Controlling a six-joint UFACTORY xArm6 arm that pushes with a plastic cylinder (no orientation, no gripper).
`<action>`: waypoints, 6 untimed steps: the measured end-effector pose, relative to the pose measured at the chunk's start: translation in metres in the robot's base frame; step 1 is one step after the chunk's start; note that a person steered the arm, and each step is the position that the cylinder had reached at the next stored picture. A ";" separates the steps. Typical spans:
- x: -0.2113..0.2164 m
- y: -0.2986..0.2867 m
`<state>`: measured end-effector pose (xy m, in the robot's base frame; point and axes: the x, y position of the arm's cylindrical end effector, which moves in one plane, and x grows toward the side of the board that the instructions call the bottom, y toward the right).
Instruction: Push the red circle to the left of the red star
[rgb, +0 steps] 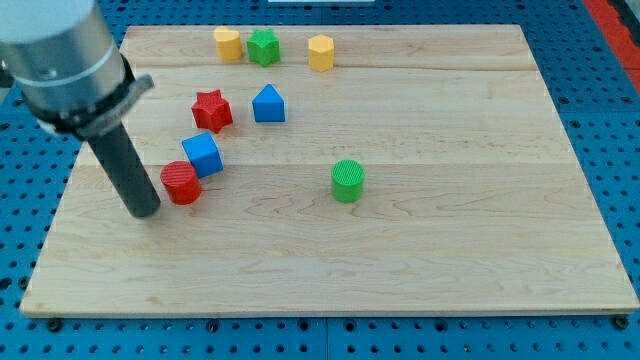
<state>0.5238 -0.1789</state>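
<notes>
The red circle (181, 182) lies on the wooden board at the view's left, touching the blue cube (202, 154) on its upper right. The red star (211, 110) sits above them, apart from both. My tip (146, 211) rests on the board just left of and slightly below the red circle, very close to it; I cannot tell if it touches.
A blue triangular block (268, 103) sits right of the red star. A yellow block (228, 44), a green star (263, 47) and a yellow hexagon (320, 52) line the top edge. A green cylinder (347, 180) stands mid-board. The board's left edge (60, 200) is near my tip.
</notes>
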 end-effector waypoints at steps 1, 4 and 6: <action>0.031 0.072; -0.029 -0.029; -0.151 -0.026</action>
